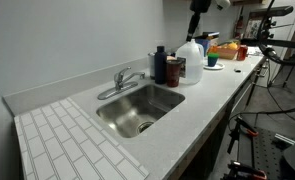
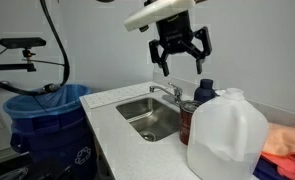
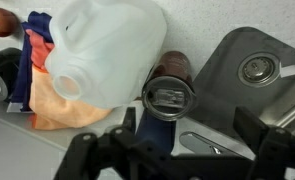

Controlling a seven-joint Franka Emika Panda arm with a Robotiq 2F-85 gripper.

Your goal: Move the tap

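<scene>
The tap (image 1: 122, 80) is a small chrome faucet with a curved spout, standing at the back rim of the steel sink (image 1: 137, 110). It also shows in an exterior view (image 2: 167, 92). My gripper (image 2: 182, 66) hangs open and empty in the air above the tap, clear of it. In the wrist view the open fingers (image 3: 182, 160) frame the bottom edge, and a shiny part of the tap (image 3: 209, 143) lies between them, below. The rest of it is hidden by the gripper body.
A white plastic jug (image 2: 227, 135) and dark bottles (image 2: 187, 120) stand next to the tap, close to the sink. In the wrist view a dark bottle top (image 3: 170, 97) is beside the tap. Cloths and clutter (image 1: 225, 50) lie farther along the counter. A blue bin (image 2: 47, 125) stands beside the counter.
</scene>
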